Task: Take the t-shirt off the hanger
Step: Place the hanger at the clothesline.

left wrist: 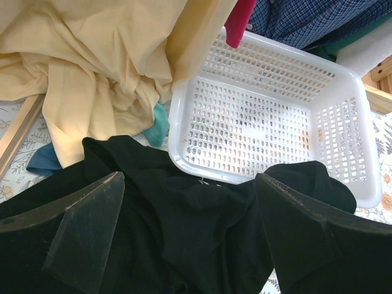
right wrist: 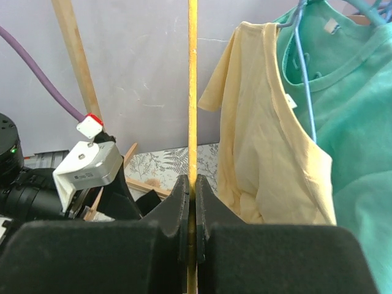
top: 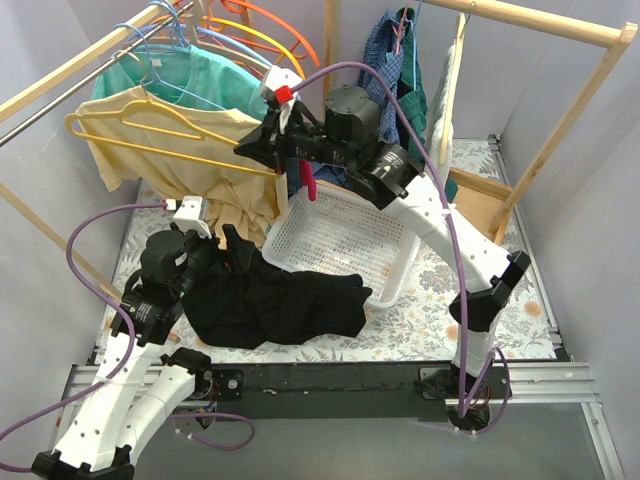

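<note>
Looked pretty much done tbh: black tee was off, heaped on the worktop against the basket, left gripper jaws wide apart over it, right gripper jaws pinched on the bare-looking yellow hanger.
</note>
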`<state>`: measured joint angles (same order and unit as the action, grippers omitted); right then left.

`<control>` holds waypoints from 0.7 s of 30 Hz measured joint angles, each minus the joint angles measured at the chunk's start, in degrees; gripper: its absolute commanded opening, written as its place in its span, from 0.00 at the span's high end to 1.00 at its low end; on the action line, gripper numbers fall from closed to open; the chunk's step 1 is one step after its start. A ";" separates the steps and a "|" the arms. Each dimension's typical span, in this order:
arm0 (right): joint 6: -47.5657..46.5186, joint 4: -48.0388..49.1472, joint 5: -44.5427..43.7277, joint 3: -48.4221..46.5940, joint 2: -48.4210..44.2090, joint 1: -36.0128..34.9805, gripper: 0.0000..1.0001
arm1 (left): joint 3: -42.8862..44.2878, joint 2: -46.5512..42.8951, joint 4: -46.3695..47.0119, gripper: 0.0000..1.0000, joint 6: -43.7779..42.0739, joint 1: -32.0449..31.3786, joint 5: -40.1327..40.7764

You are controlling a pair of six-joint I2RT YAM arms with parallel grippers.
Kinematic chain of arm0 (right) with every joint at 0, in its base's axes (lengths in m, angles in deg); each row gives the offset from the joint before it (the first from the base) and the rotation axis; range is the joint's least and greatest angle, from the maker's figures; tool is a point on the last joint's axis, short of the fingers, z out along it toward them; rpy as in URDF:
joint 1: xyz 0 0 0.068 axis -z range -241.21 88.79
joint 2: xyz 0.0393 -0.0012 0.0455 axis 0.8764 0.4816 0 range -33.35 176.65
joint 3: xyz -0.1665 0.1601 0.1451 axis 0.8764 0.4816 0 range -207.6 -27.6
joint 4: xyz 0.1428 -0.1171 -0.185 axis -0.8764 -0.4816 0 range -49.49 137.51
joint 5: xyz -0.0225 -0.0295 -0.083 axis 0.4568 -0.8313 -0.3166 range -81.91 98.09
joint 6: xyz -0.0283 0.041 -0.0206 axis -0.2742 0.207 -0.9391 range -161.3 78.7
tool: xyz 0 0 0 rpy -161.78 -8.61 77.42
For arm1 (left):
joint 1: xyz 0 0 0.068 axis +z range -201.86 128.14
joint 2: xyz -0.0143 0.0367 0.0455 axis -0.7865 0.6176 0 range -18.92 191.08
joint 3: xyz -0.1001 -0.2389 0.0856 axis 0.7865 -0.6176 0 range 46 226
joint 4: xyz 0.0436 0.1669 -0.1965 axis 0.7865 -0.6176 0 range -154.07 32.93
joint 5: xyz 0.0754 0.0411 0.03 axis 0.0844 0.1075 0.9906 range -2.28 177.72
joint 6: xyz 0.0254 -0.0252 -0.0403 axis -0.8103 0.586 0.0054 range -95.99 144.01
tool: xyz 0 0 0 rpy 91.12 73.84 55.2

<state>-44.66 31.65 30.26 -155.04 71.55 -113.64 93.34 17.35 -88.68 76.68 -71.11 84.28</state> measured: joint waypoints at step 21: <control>2.08 13.40 -4.07 -4.04 10.29 -4.11 0.99 | 4.28 -3.48 -1.40 0.12 1.77 0.00 4.37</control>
<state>-42.58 45.05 26.20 -159.08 81.85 -117.75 97.62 13.87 -90.08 78.45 -71.11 88.65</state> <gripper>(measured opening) 0.044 0.880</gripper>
